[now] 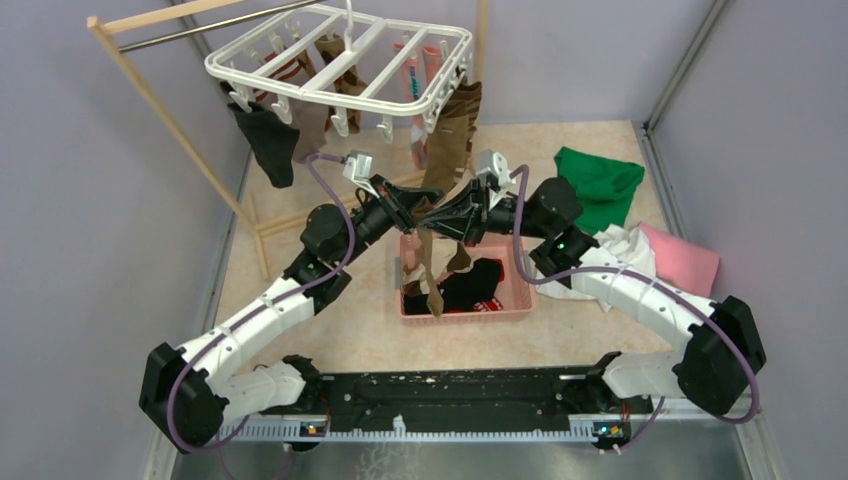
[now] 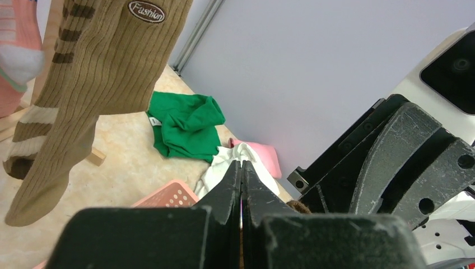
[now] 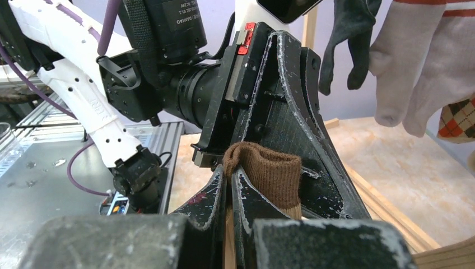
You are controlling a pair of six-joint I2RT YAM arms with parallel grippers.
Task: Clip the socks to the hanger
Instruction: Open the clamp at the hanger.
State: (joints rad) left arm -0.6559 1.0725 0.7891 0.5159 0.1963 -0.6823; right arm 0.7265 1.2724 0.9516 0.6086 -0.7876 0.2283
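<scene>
Plain brown sock (image 3: 271, 176): ribbed knit, its cuff folded in a soft hump over the tip of the right gripper (image 3: 231, 180), whose jaws are clamped on it. The left gripper (image 2: 242, 171) meets the right one tip to tip. Its black, scuffed jaws are pressed together; we cannot tell whether cloth lies between them. The rest of the sock dangles limp over the pink perforated basket (image 1: 518, 300). The white plastic grid hanger (image 1: 340, 62) hangs above and behind, with other socks clipped under it.
</scene>
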